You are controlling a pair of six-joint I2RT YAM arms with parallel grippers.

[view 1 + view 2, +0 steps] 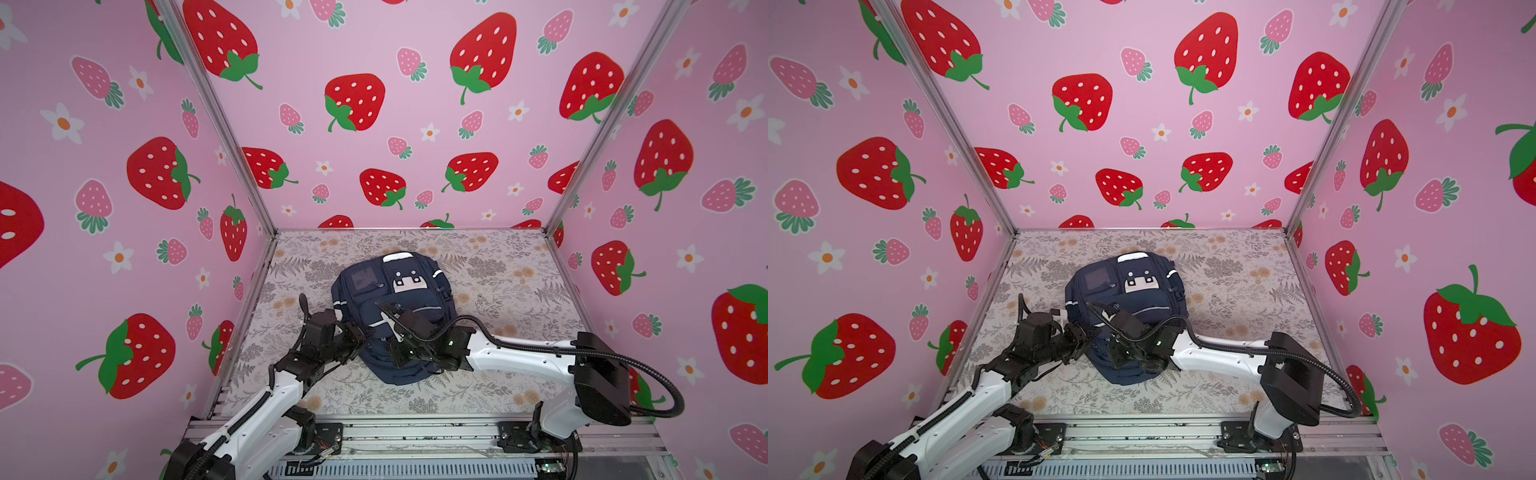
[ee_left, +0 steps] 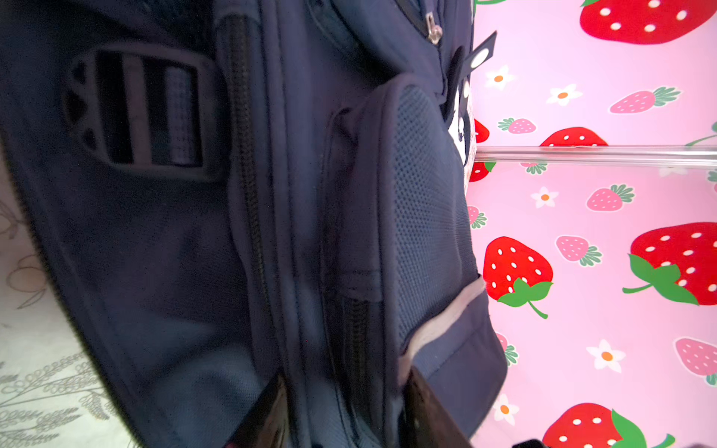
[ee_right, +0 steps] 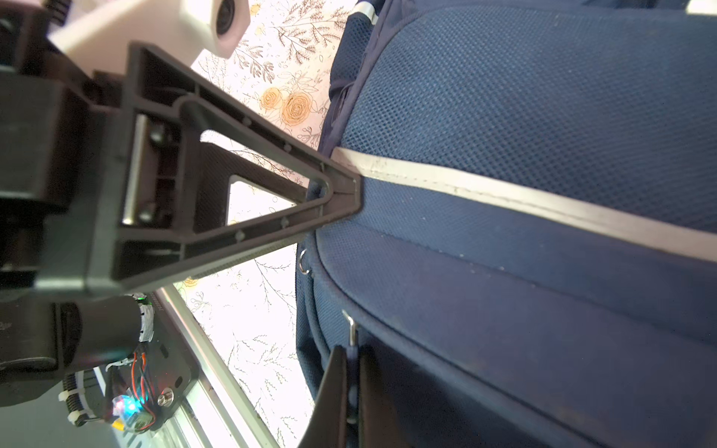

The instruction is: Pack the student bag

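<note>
The student bag point(image 1: 395, 291) lies on the desk point(image 1: 511, 266), nothing loose beside it; right end effector point(image 3: 349, 388) clamped on a zip pull point(image 3: 351, 329), left end effector point(image 2: 349, 407) half-parted astride a seam point(image 2: 355, 333), grip unclear: seemingly the zipping stage

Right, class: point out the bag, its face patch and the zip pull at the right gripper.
bag point(image 1: 359, 305): in a top view, on its navy front panel.
face patch point(image 1: 410, 286): in a top view, on the white face's middle.
zip pull point(image 3: 350, 329): right wrist view, on its metal link.
</note>
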